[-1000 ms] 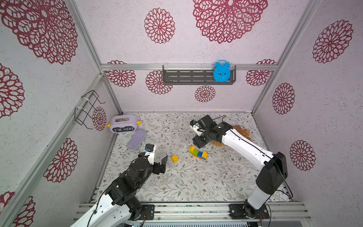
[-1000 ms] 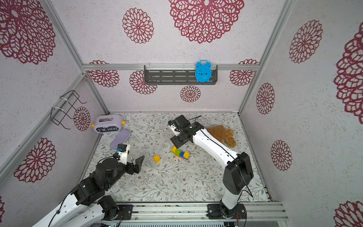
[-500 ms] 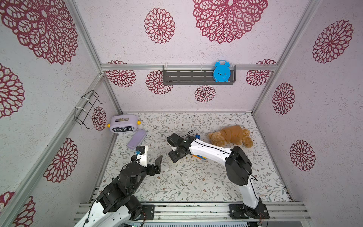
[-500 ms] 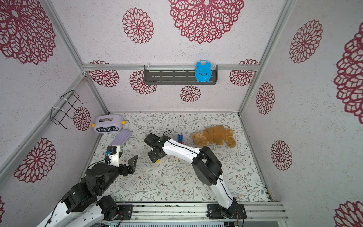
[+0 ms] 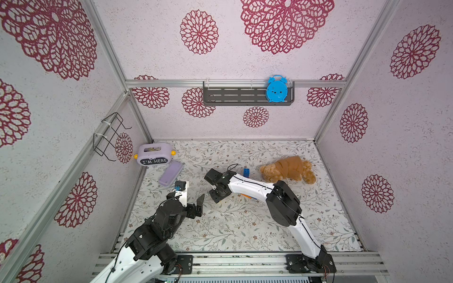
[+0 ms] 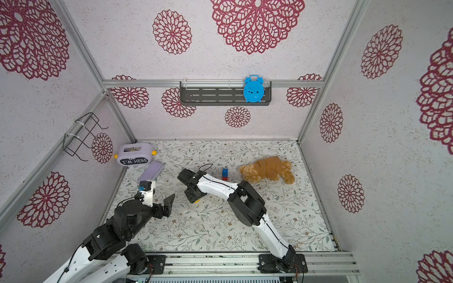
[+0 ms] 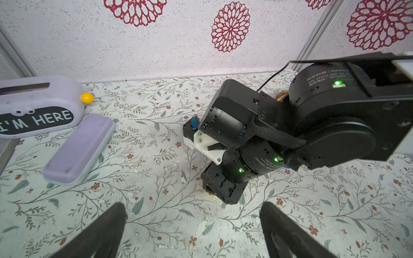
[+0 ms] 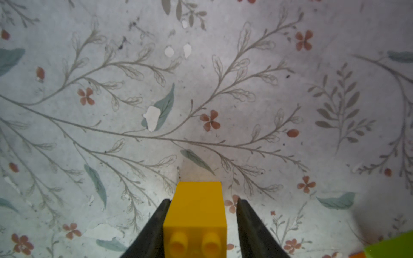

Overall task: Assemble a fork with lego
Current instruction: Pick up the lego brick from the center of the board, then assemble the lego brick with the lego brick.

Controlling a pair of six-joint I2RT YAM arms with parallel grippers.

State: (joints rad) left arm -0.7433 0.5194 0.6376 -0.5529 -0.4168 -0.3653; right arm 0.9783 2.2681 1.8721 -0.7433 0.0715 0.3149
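A yellow lego brick (image 8: 196, 212) lies on the floral floor with its studs toward the right wrist camera. My right gripper (image 8: 202, 201) is down around it: one finger touches its side, and a thin gap shows between the brick and the other finger. In both top views this gripper (image 5: 217, 196) (image 6: 195, 196) points down at the floor left of centre. A blue-on-red brick stack (image 6: 224, 174) stands behind the arm. Lime green (image 8: 391, 245) and orange (image 8: 357, 254) bricks lie at the frame's corner. My left gripper (image 5: 199, 205) (image 7: 193, 207) hangs open and holds nothing, just left of the right one. No assembled fork is in view.
A brown plush toy (image 5: 289, 169) lies at the back right. A purple "I'M HERE" box (image 5: 153, 154) and a flat purple case (image 5: 170, 174) sit at the back left. A wire rack (image 5: 110, 134) hangs on the left wall, and a grey shelf (image 5: 235, 96) on the back wall holds a blue clock.
My right arm swung from the back middle to the left-centre floor and lowered over the yellow brick, its jaws narrowing around it. My left arm drew back a little and stayed open.
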